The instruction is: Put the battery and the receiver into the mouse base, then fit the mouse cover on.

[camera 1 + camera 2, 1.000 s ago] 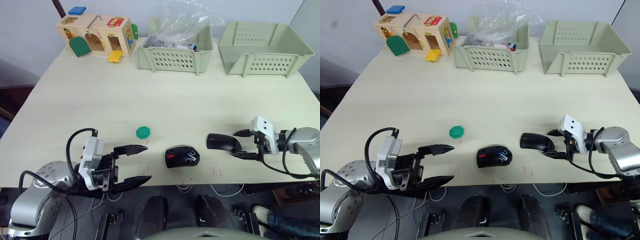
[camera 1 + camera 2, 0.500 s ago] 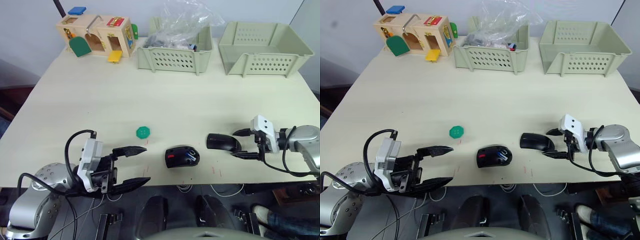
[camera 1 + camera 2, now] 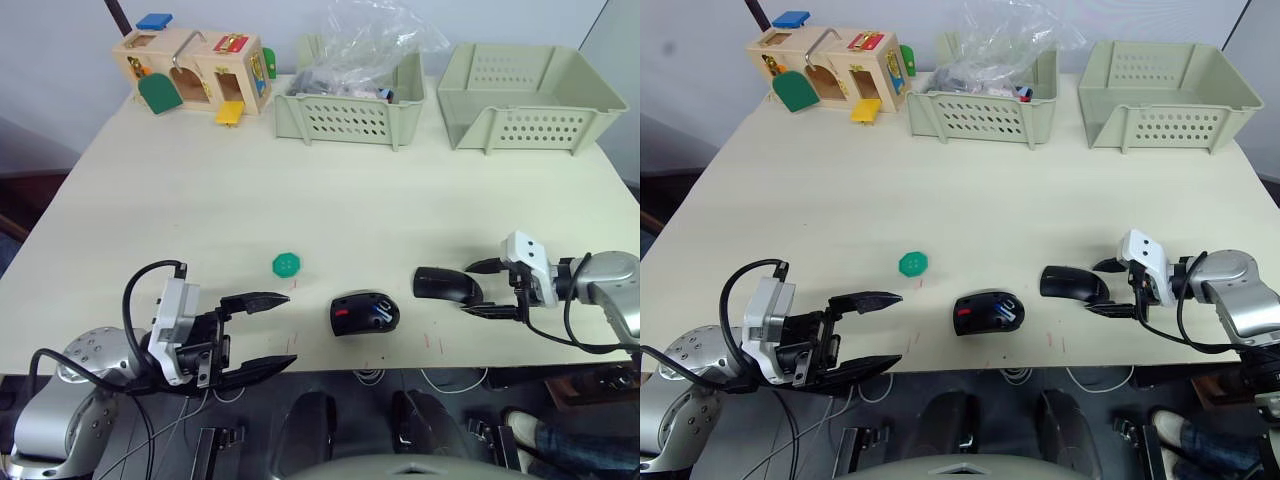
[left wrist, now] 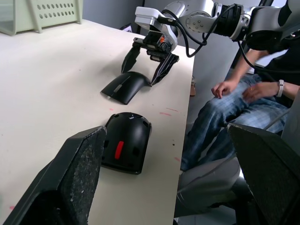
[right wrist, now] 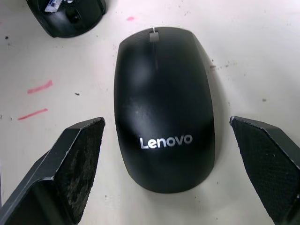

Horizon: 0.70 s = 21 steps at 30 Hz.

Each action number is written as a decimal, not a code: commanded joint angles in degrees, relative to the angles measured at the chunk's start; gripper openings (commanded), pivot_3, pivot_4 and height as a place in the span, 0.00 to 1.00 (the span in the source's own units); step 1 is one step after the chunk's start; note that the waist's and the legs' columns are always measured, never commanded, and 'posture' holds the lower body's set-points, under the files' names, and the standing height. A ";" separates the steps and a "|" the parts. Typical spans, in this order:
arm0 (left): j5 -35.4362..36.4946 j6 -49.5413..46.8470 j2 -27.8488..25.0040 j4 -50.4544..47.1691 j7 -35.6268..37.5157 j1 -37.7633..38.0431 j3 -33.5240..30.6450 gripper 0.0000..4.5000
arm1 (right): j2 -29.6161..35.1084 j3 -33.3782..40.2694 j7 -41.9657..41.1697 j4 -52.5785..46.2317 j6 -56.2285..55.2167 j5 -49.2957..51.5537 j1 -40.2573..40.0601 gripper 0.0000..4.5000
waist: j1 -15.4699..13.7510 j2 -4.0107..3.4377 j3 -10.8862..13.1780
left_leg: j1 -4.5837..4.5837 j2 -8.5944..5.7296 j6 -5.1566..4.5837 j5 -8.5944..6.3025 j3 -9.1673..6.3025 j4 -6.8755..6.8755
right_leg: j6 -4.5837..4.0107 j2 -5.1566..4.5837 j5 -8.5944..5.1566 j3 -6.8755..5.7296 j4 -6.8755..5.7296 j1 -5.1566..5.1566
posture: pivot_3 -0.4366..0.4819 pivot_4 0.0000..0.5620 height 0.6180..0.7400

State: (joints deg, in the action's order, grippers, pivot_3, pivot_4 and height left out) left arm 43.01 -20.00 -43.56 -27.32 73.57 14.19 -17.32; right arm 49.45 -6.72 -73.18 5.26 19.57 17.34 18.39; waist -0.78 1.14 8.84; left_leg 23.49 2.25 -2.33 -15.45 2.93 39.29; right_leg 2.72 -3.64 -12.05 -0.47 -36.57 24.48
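Cover (image 3: pixel 446 285) lies dome-up on the table (image 3: pixel 350 190) near the front edge, its rear end between the two fingers of the right gripper (image 3: pixel 486 289), which are spread wide apart and touch neither side of it. In the right wrist view the cover (image 5: pixel 165 107) shows a white logo, a finger on either side with bare table between.

Base (image 3: pixel 365 312) sits hollow side up just left of the cover and apart from it, a red mark on its left part. The battery (image 3: pixel 382 311), white with a blue end, lies inside the base at its right side.

Left gripper (image 3: pixel 272 330) hovers at the front edge, left of the base and well short of it, fingers wide apart and holding nothing. A green disc (image 3: pixel 286 264) lies on the table beyond it.
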 commanded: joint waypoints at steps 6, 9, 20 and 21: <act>0.78 1.57 0.08 -0.36 0.45 0.61 -0.72 0.98 | -0.66 2.12 -0.66 0.36 -2.13 0.69 0.67 1.00 | 0.00 0.00 0.00 | 0.00 0.00 0.00 0.00 0.00 0.00 | 0.00 0.00 0.00 0.00 0.00 0.00 | 0.48 0.27 1.00; 0.75 1.76 0.06 -0.30 0.55 0.72 -0.68 0.98 | -0.76 2.34 -0.71 1.02 -2.65 0.73 0.70 1.00 | 0.00 0.00 0.00 | 0.00 0.00 0.00 0.00 0.00 0.00 | 0.00 0.00 0.00 0.00 0.00 0.00 | 0.48 0.27 1.00; 0.53 2.31 0.11 0.02 0.56 0.55 -0.27 0.98 | -0.79 2.27 -0.56 1.24 -3.52 0.33 0.33 1.00 | 0.01 0.00 0.00 | 0.00 0.00 0.00 0.00 0.01 0.00 | 0.00 0.00 0.00 0.00 0.00 0.00 | 0.48 0.27 1.00; 0.52 2.35 0.14 0.05 0.47 0.50 -0.19 0.98 | -0.85 2.20 -0.53 1.32 -3.65 0.25 0.31 1.00 | 0.01 0.00 0.00 | 0.00 0.00 0.00 0.00 0.01 0.00 | 0.00 0.00 0.00 0.00 0.00 0.00 | 0.48 0.27 1.00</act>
State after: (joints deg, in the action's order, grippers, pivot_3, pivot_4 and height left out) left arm 42.97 -18.43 -43.46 -26.77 73.65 14.74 -17.31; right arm 48.53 -6.17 -73.49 7.12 17.09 17.37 18.45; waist -0.76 1.13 8.84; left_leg 23.49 2.25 -2.33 -15.45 2.94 39.29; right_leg 2.72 -3.64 -12.05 -0.47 -36.57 24.48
